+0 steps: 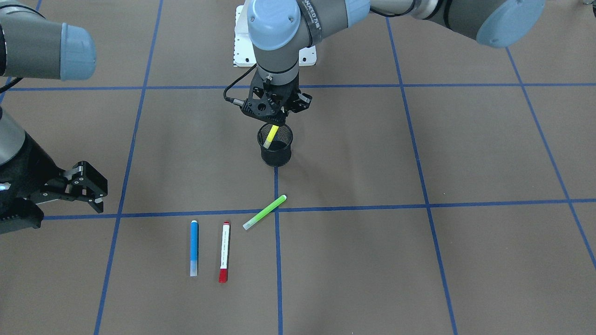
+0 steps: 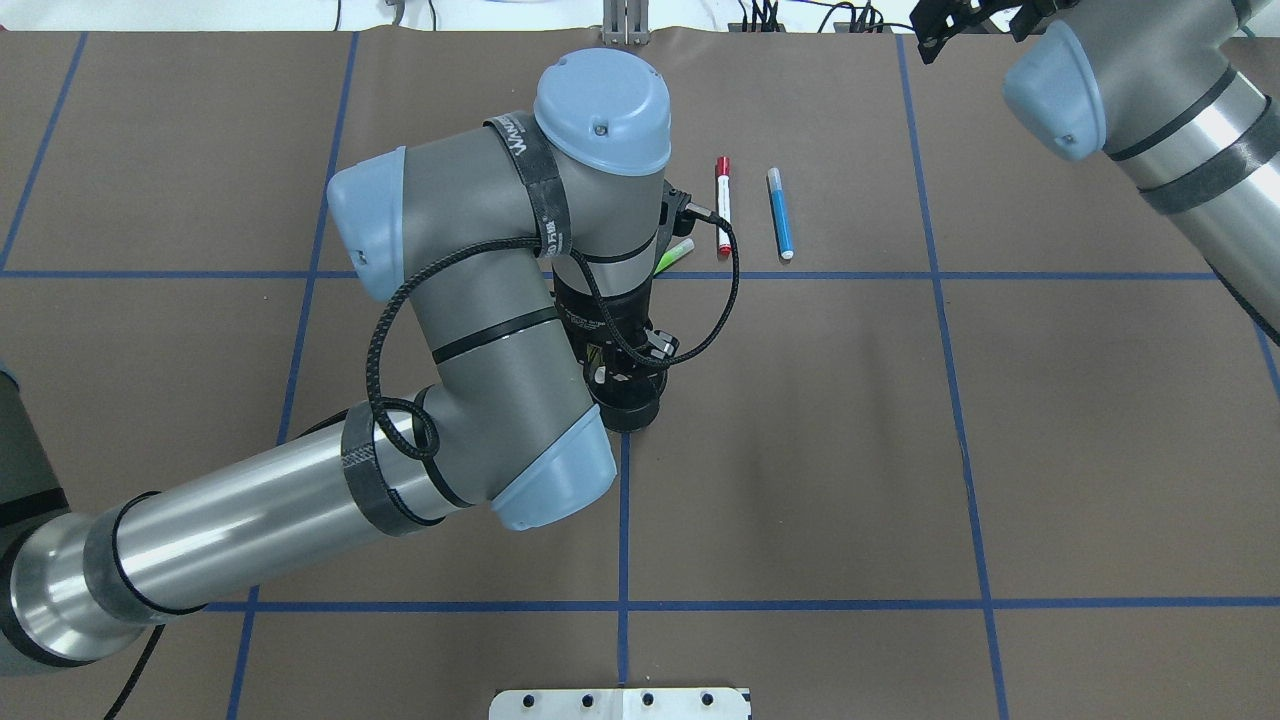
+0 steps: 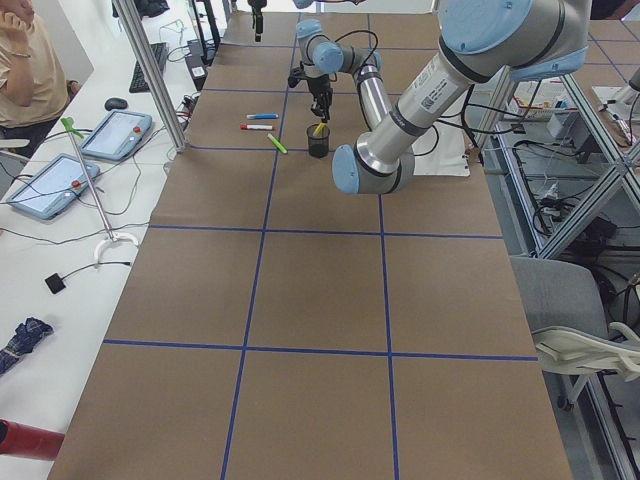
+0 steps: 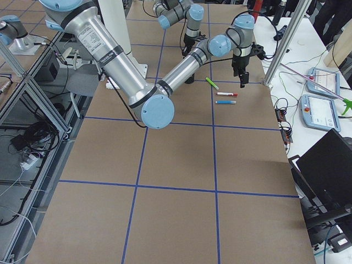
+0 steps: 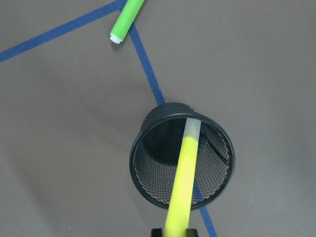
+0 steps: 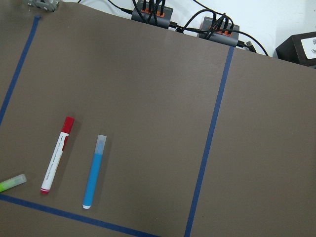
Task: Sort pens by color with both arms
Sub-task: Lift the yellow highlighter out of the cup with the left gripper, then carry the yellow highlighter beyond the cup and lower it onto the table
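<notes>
— Yellow highlighter point(image 1: 271, 136), location?
— Clamped in the left hand point(image 1: 274, 120), tilted, its pale tip inside the black mesh cup point(image 1: 279, 158). I judge it is held over the mouth so that it drops in.
— Right hand point(image 1: 93, 188)?
— Jaws spread, empty, off to the side above the bench point(image 1: 419, 260), likely to keep clear.
— Other pens?
— Green highlighter point(image 1: 264, 212), blue highlighter point(image 1: 194, 248) and red-capped marker point(image 1: 224, 251) lie flat on the bench, apart from the cup

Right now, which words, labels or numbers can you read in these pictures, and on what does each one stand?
None reads whole.
White letters on the strap of the left arm: blurred and cut off.
Dark print along the red pen: too small.
Print on the sticker on that arm: too small.
White label on the box: too small.
</notes>
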`<state>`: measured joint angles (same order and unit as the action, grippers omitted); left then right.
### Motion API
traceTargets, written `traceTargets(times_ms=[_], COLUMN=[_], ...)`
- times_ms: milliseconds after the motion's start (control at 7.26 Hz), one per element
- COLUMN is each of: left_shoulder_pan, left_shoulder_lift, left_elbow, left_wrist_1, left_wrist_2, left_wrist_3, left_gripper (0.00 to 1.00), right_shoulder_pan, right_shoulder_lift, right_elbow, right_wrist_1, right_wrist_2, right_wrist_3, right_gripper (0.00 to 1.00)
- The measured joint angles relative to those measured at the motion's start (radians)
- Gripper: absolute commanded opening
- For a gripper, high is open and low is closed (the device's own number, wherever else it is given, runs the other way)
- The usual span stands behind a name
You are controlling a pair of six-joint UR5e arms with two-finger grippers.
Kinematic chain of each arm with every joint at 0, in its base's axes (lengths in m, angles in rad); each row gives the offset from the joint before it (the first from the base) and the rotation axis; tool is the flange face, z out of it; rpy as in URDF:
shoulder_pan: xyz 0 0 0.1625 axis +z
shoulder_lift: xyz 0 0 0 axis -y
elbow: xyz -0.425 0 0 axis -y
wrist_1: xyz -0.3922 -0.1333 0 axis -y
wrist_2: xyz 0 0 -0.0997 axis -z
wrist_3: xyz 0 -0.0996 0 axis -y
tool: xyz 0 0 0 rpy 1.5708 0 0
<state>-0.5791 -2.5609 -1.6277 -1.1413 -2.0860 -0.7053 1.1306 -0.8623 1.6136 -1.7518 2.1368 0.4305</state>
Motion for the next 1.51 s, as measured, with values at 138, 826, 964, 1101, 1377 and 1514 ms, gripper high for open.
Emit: traceTargets(times_ms=[138,826,964,1101,1377,1514], left_shoulder_pan=[-0.018,-0.106,-0.112,-0.113,-0.109,-0.106], left_shoulder_lift=[0.001,0.06,0.096,0.113,0.114,0.094], left_elbow=[-0.057,-0.152,-0.139,-0.105,0.038,0.163], left_wrist_1=[0.026,-0.201,-0.319,-0.413,-0.587,-0.692], left_wrist_2=[-0.001,0.105,0.153,0.217,0.356,0.416], left_wrist_3=[0.0,-0.256,-0.325,-0.401,-0.541,-0.588], left_gripper=[0.0,0.0,0.0,0.0,0.0,0.0], right_shoulder_pan=[0.0,0.0,0.0,0.0,-0.001,-0.001], right_shoulder_lift=[0.0,0.002,0.002,0.002,0.002,0.002], right_elbow=[0.0,0.0,-0.001,-0.001,-0.001,-0.001], right_wrist_1=[0.0,0.001,0.001,0.001,0.001,0.001], right_wrist_2=[0.0,-0.002,-0.003,-0.003,-0.003,-0.004], right_wrist_3=[0.0,-0.001,-0.001,-0.001,-0.001,-0.001], right_gripper=[0.99,0.99,0.99,0.99,0.99,0.99])
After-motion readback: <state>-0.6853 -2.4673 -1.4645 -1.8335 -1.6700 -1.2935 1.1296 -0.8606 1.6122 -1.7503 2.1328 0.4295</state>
